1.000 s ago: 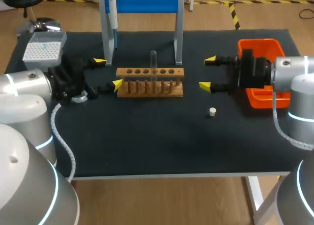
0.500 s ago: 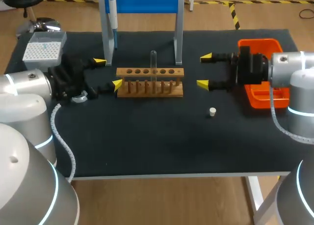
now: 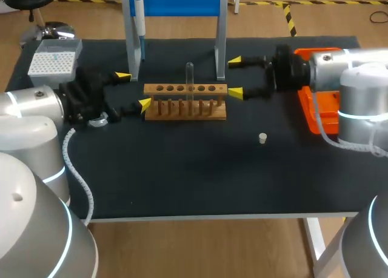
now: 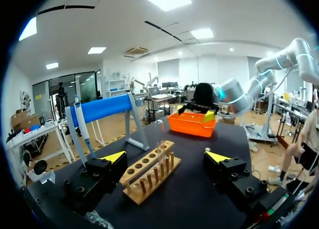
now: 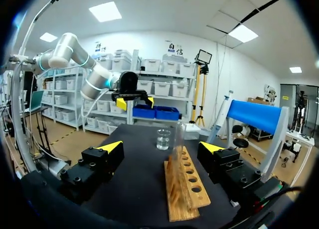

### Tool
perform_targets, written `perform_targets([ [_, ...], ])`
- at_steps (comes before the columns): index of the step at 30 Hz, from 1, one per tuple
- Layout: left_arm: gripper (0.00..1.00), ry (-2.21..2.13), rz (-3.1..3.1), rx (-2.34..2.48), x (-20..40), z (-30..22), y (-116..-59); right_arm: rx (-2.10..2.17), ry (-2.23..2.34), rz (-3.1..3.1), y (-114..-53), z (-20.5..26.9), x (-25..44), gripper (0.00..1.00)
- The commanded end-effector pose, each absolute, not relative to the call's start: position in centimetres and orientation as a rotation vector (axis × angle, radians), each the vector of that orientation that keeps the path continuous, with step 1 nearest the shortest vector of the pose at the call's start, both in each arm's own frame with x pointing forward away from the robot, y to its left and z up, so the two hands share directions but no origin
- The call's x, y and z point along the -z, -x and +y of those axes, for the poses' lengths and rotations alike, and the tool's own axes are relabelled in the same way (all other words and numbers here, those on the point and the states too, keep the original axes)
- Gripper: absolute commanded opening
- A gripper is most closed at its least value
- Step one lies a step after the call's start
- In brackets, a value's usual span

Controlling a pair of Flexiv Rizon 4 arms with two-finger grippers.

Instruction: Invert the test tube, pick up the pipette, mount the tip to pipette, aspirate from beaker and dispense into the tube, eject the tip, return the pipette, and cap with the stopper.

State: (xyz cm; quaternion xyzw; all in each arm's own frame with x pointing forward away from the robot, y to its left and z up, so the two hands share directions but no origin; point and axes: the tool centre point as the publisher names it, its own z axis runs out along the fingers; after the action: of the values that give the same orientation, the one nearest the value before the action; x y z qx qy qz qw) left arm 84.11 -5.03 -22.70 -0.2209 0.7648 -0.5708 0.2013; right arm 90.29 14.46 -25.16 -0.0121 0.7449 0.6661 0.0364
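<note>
Your right fingers (image 3: 235,93) are spread at the rack's (image 3: 182,110) end, the upright tube (image 3: 190,73) straight ahead of them. Your left fingers (image 3: 144,103), also spread, sit slightly farther off.

Black table (image 3: 194,175), bearing: wooden rack (image 3: 185,100) between my left gripper (image 3: 134,90) and right gripper (image 3: 235,77); blue stand (image 3: 176,3) beyond the rack; tip box (image 3: 53,60) behind the left; orange tray (image 3: 316,114) behind the right; stopper (image 3: 262,138) beside the right; beaker (image 5: 163,139) ahead of the right.
</note>
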Motion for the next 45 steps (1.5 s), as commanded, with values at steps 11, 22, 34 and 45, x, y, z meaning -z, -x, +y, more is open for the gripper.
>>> perform_targets([
  [11,1.0,0.619,2.132,1.594,22.8,-5.1,-84.0,-2.212,0.18,2.366,-93.3,18.8,26.7,0.96],
  [22,1.0,0.619,2.132,1.594,22.8,-5.1,-84.0,-2.224,0.193,2.381,-93.8,20.8,27.4,0.86],
  [34,1.0,0.619,2.132,1.594,22.8,-5.1,-84.0,-2.226,0.196,2.381,-94.4,22.6,27.7,0.83],
  [45,1.0,0.619,2.132,1.594,22.8,-5.1,-84.0,-2.236,0.206,2.373,-94.1,23.6,27.9,0.62],
])
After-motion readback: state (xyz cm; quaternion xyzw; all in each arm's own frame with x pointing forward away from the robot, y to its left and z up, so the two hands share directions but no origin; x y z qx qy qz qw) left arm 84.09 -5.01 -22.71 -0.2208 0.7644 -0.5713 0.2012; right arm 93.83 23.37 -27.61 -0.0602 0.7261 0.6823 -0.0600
